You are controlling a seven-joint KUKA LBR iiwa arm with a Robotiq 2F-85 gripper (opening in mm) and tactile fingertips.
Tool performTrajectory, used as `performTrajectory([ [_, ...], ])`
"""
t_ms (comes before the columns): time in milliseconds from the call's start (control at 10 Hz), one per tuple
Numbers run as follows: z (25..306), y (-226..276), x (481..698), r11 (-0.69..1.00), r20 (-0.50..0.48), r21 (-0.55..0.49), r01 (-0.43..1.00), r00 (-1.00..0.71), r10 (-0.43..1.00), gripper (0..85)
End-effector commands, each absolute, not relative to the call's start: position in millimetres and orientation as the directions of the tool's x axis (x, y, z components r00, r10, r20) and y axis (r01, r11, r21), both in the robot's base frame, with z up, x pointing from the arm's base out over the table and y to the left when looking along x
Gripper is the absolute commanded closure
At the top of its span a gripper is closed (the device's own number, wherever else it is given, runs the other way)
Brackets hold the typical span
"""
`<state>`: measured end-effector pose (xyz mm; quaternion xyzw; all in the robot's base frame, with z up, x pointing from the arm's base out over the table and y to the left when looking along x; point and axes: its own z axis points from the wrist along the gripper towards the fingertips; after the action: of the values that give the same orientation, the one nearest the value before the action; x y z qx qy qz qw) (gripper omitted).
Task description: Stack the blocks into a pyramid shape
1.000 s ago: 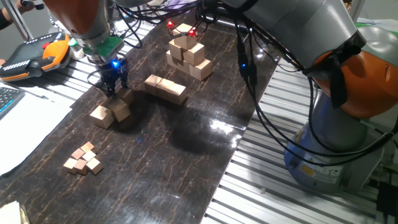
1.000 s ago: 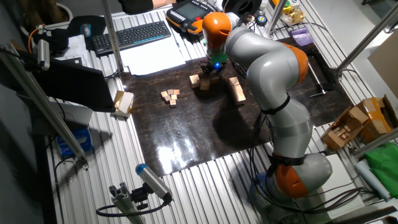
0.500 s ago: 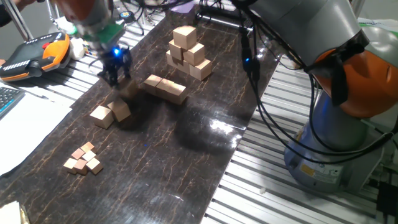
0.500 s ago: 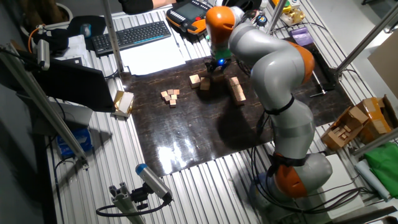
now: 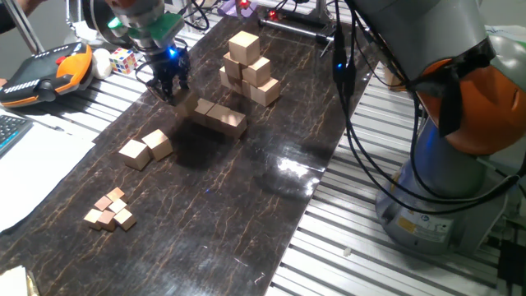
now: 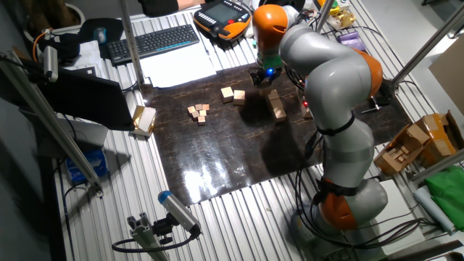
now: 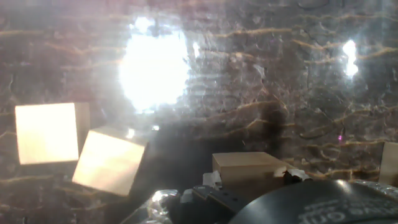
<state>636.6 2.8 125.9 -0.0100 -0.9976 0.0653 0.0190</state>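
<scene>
Blocks: plain light-tan wooden cubes, unpainted. Two loose cubes (image 5: 146, 149) side by side, touching at a corner, one turned askew. A row of cubes (image 5: 219, 117) lying end to end nearby. One cube (image 7: 249, 169) raised off the surface. A pyramid already stands.

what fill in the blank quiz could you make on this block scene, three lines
1. The two-finger gripper holds ___ light-tan wooden cube.
2. Between the gripper and the cluster of tiny pinkish-tan cubes lie ___ plain tan cubes on the dark marbled mat.
3. The small light on the gripper glows ___.

Missing words: one; two; blue.
</scene>
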Motion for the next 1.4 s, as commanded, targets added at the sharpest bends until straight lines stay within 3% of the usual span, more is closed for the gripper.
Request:
performTrajectory([
  [0,127.5,2.6,635.5,0.992,0.035,-0.128,0.017,-0.999,0.021,36.0],
  [800,131.3,7.2,633.0,0.983,0.051,-0.175,0.049,-0.997,0.059,32.3],
  [1000,131.3,7.2,633.0,0.985,0.049,-0.171,0.037,-0.998,0.046,37.0],
  [1300,147.0,-15.5,606.4,0.988,0.045,-0.154,0.027,-0.998,0.035,37.7],
])
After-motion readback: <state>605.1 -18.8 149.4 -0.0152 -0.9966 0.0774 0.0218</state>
